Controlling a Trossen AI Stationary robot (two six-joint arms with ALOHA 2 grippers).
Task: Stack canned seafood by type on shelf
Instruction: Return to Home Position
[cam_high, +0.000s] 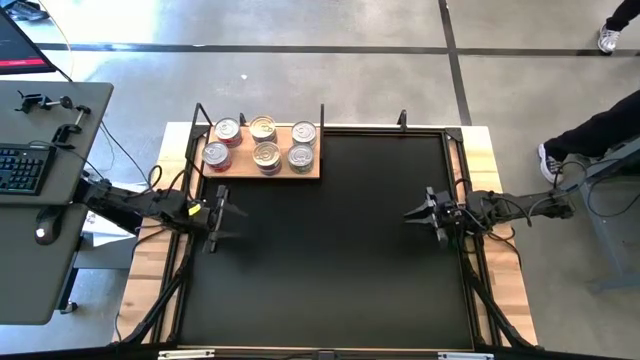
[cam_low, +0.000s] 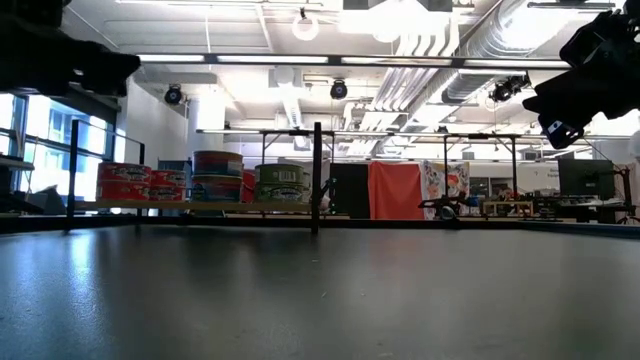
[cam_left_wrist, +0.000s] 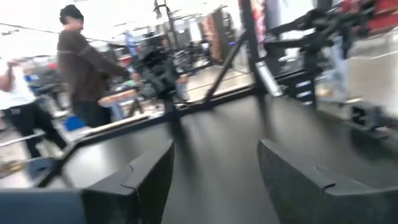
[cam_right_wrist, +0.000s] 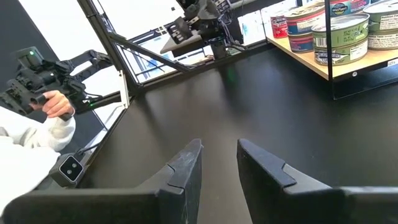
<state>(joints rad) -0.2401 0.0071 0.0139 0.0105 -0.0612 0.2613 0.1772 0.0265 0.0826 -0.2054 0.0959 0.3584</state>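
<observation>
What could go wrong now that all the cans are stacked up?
The cans stand in stacks, two high, close together on the shelf, so one knock could topple several. The left gripper hangs open nearest to them; a swing that way might hit the red stack. The right gripper waits open, far off.

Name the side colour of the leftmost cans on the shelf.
The leftmost cans are red-sided; the low view shows it best.
</observation>
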